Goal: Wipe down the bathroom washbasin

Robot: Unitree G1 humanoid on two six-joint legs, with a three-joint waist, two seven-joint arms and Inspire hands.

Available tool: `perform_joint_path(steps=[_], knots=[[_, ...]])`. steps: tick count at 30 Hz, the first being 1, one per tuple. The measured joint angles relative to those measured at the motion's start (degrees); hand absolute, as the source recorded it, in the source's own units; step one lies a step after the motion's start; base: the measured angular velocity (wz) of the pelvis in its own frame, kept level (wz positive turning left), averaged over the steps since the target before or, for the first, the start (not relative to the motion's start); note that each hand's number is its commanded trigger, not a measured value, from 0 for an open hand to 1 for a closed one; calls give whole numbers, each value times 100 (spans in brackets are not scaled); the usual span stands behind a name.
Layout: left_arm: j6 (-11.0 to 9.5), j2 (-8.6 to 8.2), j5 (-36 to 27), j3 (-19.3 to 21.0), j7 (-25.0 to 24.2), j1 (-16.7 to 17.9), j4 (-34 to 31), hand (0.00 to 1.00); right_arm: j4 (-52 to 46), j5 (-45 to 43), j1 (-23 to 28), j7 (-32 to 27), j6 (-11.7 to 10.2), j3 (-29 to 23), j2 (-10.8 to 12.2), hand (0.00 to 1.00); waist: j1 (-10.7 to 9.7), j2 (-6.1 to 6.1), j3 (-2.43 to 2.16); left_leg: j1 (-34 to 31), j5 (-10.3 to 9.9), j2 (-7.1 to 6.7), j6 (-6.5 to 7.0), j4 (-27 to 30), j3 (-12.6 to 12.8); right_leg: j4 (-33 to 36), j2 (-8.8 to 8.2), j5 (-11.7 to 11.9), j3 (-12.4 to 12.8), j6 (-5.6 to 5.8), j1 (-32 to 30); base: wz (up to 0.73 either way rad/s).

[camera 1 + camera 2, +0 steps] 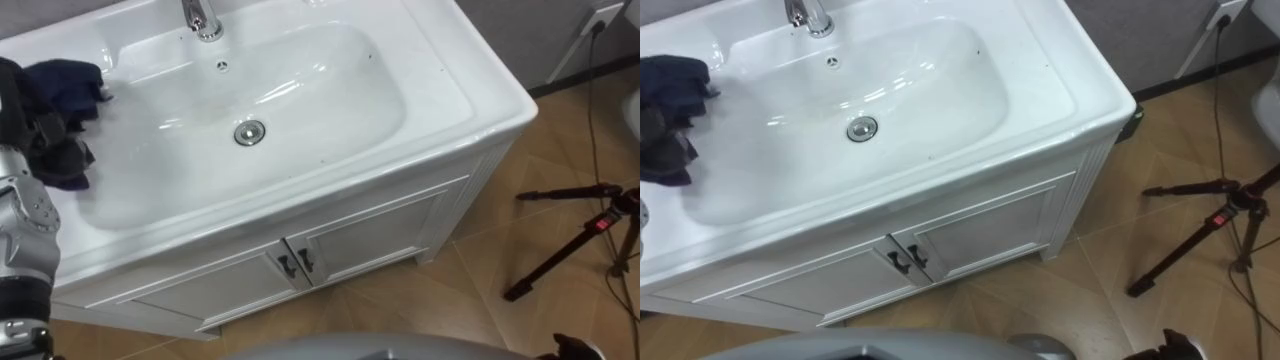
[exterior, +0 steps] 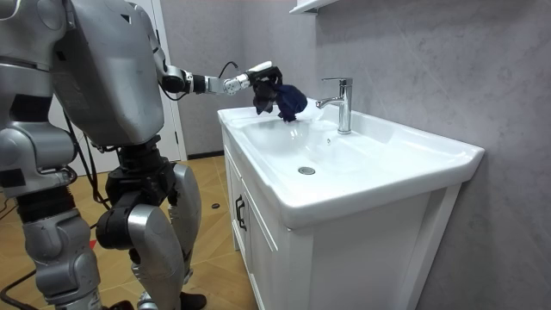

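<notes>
The white basin [image 1: 330, 75] is set in a white vanity, with a chrome drain [image 1: 250, 132] in its bowl and a chrome faucet [image 1: 203, 18] at the back. My left hand [image 1: 45, 140] is at the basin's left rim, fingers curled round a dark blue cloth [image 1: 65, 85]. In the room view the same left hand [image 2: 258, 82] holds the cloth [image 2: 288, 102] bunched just above the rim, left of the faucet [image 2: 343, 103]. I stand upright in front of the vanity.
Below the basin are two white cabinet doors with dark handles [image 1: 297, 263]. A black tripod [image 1: 580, 235] stands on the wooden floor to the right, with a cable running to a wall socket [image 1: 600, 18]. A grey wall backs the vanity.
</notes>
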Motion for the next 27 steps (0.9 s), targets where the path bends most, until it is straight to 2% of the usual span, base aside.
perform_joint_path(steps=[5, 11, 21, 23, 27], knots=[[-43, 0, 4, 83, 331, 1, -321, 100, -18, 7, 86, 27, -11, 0, 28, 0, 7, -30, 7, 22, 0, -1, 0, -11, 1, -29, 0, 1, 12, 1, 66, -1], [-162, 0, 1, 82, 548, 1, -346, 100, -16, -13, 85, 28, -73, 55, 37, 0, -2, -41, 15, 79, 0, -6, 0, -19, -1, -30, 5, -1, 50, 3, 79, -4], [-64, -1, 13, 94, 547, 156, -334, 100, 39, -214, 103, 30, -25, 50, 36, 0, 59, -4, -11, 83, 0, -9, 0, -19, -1, -21, 3, -1, 51, 6, 79, 0], [-62, -22, 13, 167, 547, 317, -281, 100, 37, -219, 141, 28, -6, 50, 37, 0, 62, 32, -36, 88, 0, -10, 0, -21, 1, -21, 3, -1, 50, 6, 85, 0], [-1, -66, 25, 315, 549, 524, 36, 100, 40, -218, 193, 28, 47, 48, 36, 0, 64, 57, -36, 83, 0, -9, 0, -19, -1, -19, 3, -2, 40, 6, 83, 1]])
